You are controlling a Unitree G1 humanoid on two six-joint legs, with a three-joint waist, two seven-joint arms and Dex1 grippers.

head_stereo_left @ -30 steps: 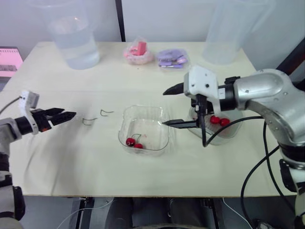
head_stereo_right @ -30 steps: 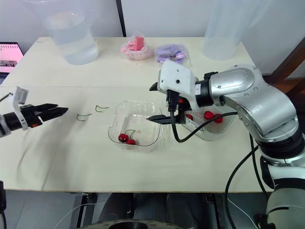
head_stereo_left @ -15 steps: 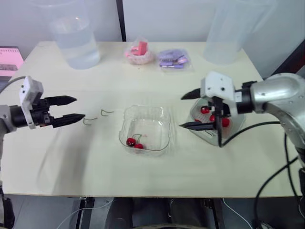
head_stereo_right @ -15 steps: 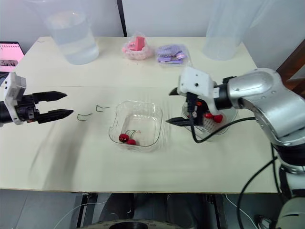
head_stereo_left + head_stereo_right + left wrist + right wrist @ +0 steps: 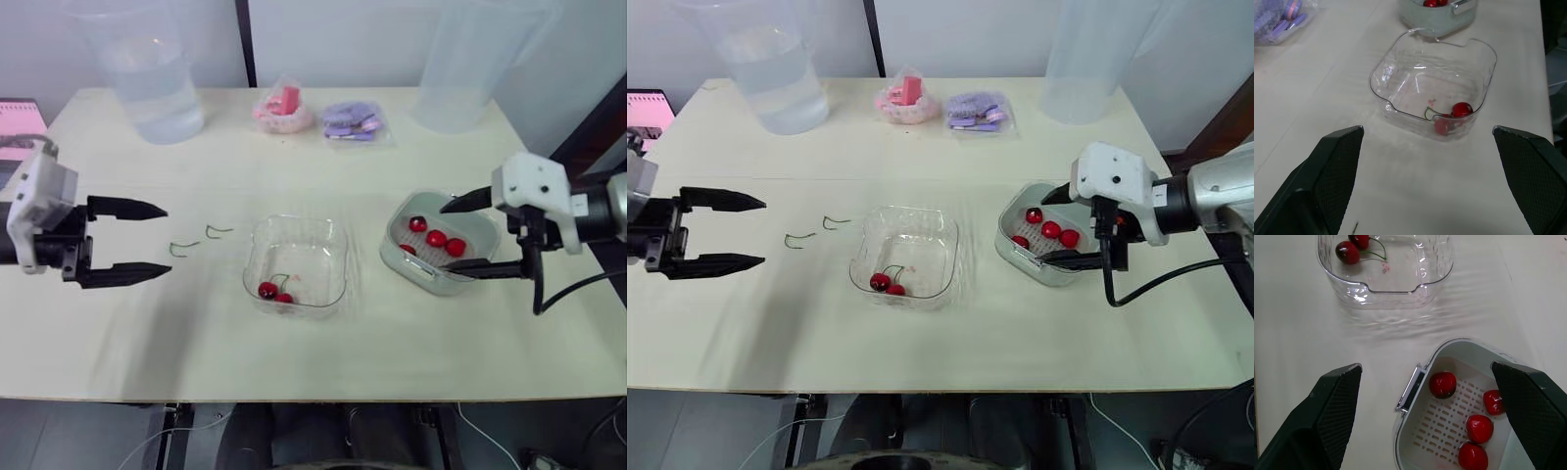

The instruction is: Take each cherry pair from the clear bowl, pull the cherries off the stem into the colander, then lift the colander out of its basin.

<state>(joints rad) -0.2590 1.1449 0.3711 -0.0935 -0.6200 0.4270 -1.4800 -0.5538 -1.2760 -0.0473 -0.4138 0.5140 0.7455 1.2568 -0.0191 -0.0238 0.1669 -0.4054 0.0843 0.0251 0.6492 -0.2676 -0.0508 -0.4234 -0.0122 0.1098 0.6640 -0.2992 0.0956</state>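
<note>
On my feed the left gripper (image 5: pixel 167 238) hovered over the pale, matte table (image 5: pixel 294 362) at its left side, well apart from the clear bowl (image 5: pixel 313 255). Its two black fingers (image 5: pixel 1337 161) were spread wide with nothing between them, and their inner pads showed a fine woven-looking grain. The bowl sat at the table's middle. It was a thin, glossy, rounded-square dish with a rippled wall and a lipped rim. One cherry pair (image 5: pixel 275 292) lay against its near wall, two dark red, shiny fruits joined by a thin green forked stem.

To the right stood the basin (image 5: pixel 411 269), a smooth grey-green tub with rounded corners. The white colander (image 5: pixel 1444 416) was seated inside it, its flat floor pierced with rows of short slots and a small handle at the rim. Four loose cherries (image 5: pixel 436 238), round and glossy, rested on that floor.

The right gripper (image 5: pixel 446 236) hung above the basin, its tapered black fingers (image 5: pixel 1337 396) splayed far apart and holding nothing. From the wrist camera I saw the colander lying between them.

Two bare stems (image 5: pixel 183 247), thin green hooked wires, lay on the table between the left gripper and the bowl. A tall clear pitcher (image 5: pixel 152 83) holding water stood at the far left.
</note>
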